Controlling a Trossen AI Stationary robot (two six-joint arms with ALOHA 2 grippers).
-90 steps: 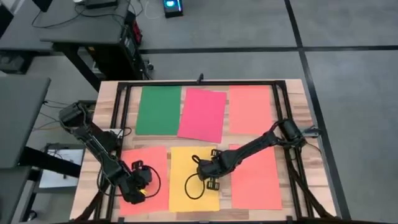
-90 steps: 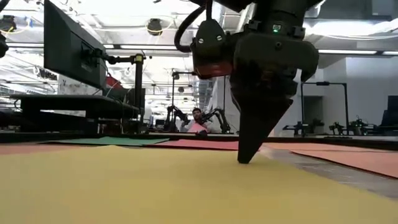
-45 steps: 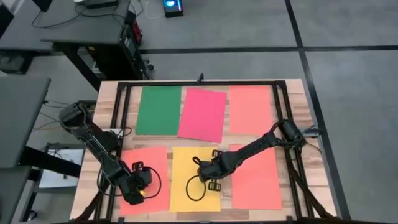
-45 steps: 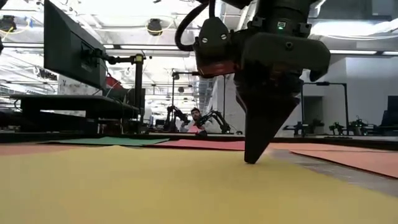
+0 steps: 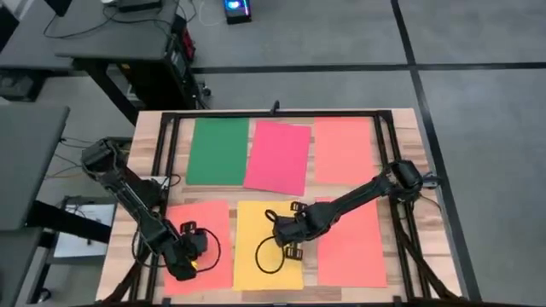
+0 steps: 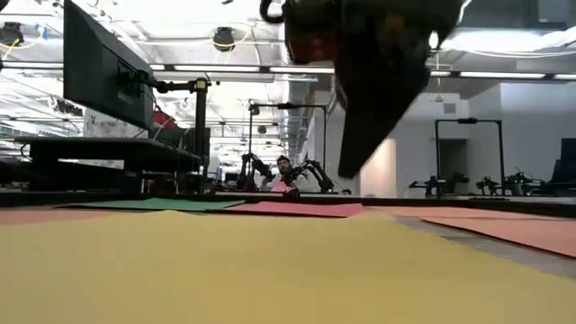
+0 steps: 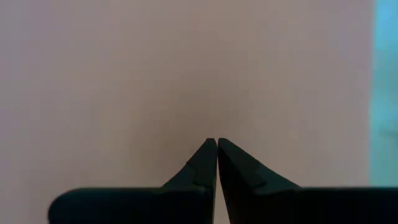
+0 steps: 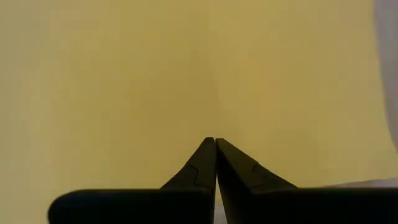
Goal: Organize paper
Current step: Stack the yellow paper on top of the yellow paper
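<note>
my right gripper (image 5: 279,232) pinched together above the yellow sheet (image 5: 265,246), its long axis front-to-back on the table (image 5: 418,153), left gripper (image 5: 189,263) closed too

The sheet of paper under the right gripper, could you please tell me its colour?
Yellow: the thin flat sheet of paper beneath the right gripper, clearest in the high view.

L gripper (image 5: 189,263) fingers pressed together, arm bent low, R gripper (image 5: 281,232) fingers together, arm stretched inward

The right gripper (image 6: 346,171) has lifted off the yellow sheet (image 6: 225,270).
</note>
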